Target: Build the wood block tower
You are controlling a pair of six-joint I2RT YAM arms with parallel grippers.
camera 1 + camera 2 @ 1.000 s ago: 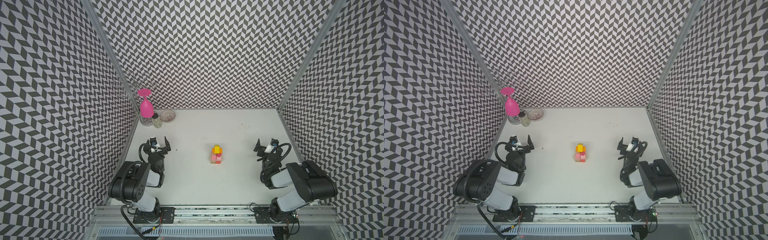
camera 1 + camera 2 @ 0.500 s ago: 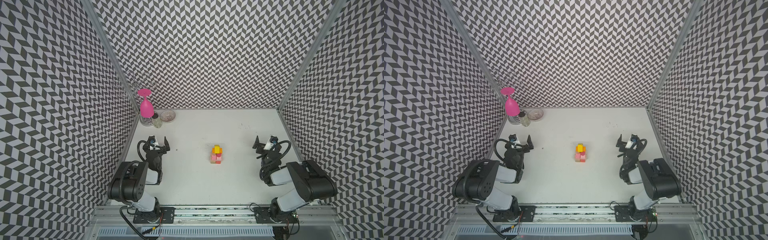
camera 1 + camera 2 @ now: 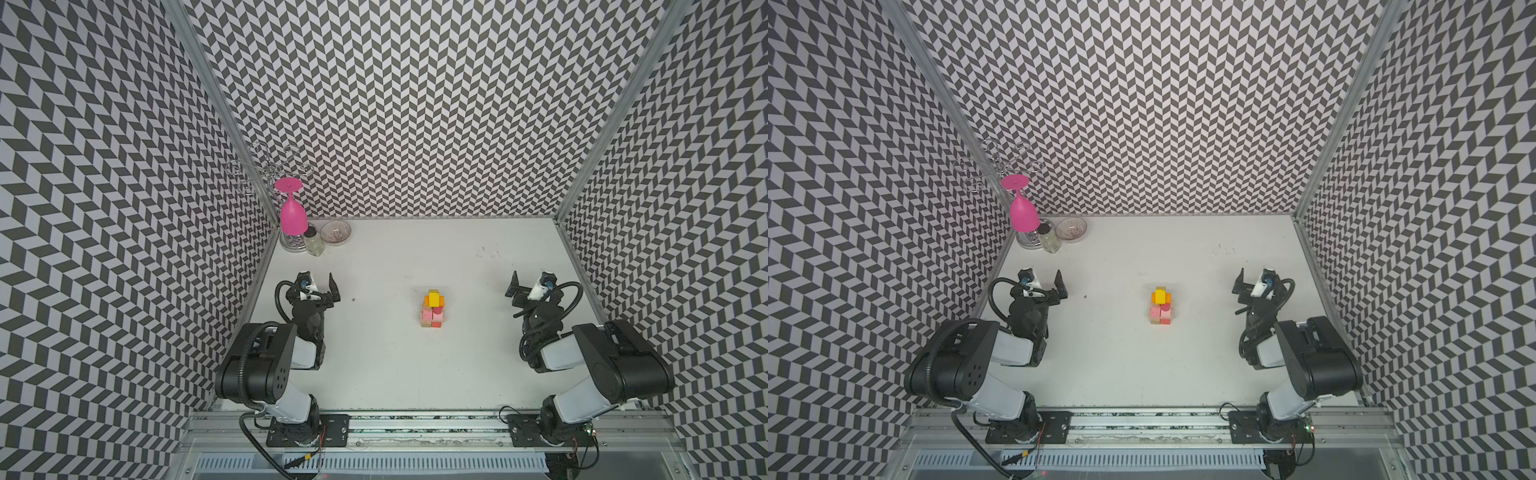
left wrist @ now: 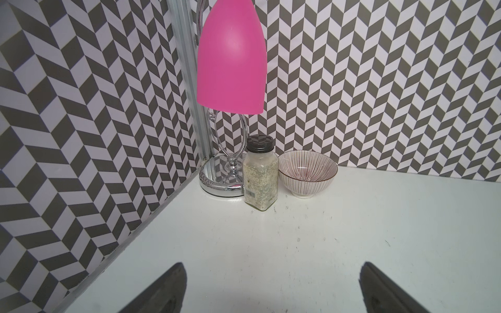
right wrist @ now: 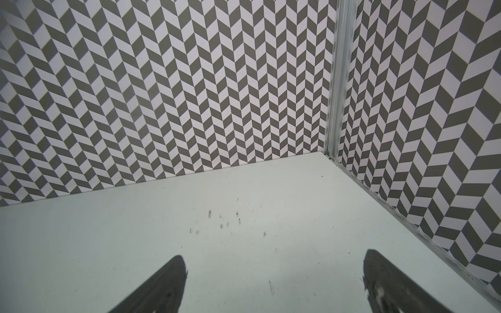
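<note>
Top views are scanned from the near edge: the rail [image 3: 395, 419] is seen with both arm bases bolted to it, and the arms are folded low at either side of the table [image 3: 390, 374]. A little further in, the left gripper [image 3: 318, 286] is held released, jaws spread wide with nothing between them, as is confirmed in the left wrist view. The right gripper [image 3: 530, 286] is likewise released and empty, only bare table being framed between its fingers [image 5: 162, 287]. Between them, well apart from both, the tower [image 3: 433, 309] is found standing mid-table, pink and red low, orange above, the yellow block [image 3: 434, 298] on top. No loose pieces are spotted anywhere, so the build is judged as good as done. Trouble would be caused by any fresh reach inward: the stack is narrow, its upper pieces look slightly offset from the base, and it could be toppled by one brush from a wide-spread finger. Farther back, the pink goblet [image 4: 230, 59], the spice jar [image 4: 260, 176] and the bowl [image 4: 307, 173] are lined up ahead of the left gripper, and could be knocked if that arm is driven forward.
</note>
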